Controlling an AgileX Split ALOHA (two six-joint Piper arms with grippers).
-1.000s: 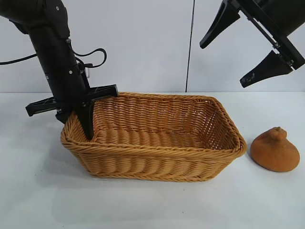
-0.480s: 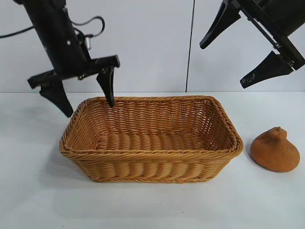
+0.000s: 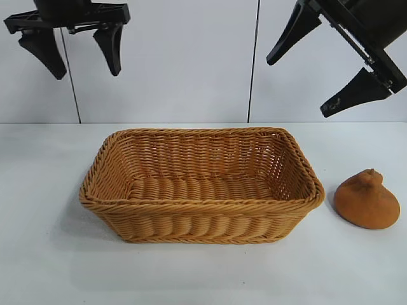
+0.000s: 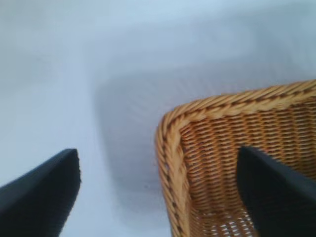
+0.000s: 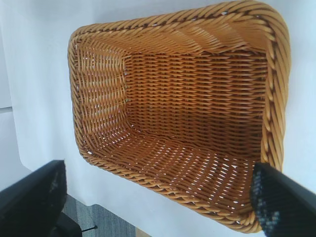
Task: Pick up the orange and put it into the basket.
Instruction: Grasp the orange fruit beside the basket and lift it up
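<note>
The orange (image 3: 367,199), a brownish-orange lump with a knobby tip, lies on the white table to the right of the basket (image 3: 201,202). The wicker basket stands at the table's middle and is empty; it also shows in the left wrist view (image 4: 173,148) and the right wrist view (image 5: 272,89). My left gripper (image 3: 86,71) hangs open and empty high above the basket's left end. My right gripper (image 3: 299,86) hangs open and empty high at the upper right, above the basket's right end and the orange. The orange shows in neither wrist view.
The white table (image 3: 51,254) stretches in front of a white panelled wall (image 3: 191,63). The table's edge and grey floor (image 5: 123,217) show in the right wrist view.
My left gripper let go of the basket's left rim and rose up and leftward to the frame's top. The basket's left end settled back down flat. The right arm and the orange have not moved.
</note>
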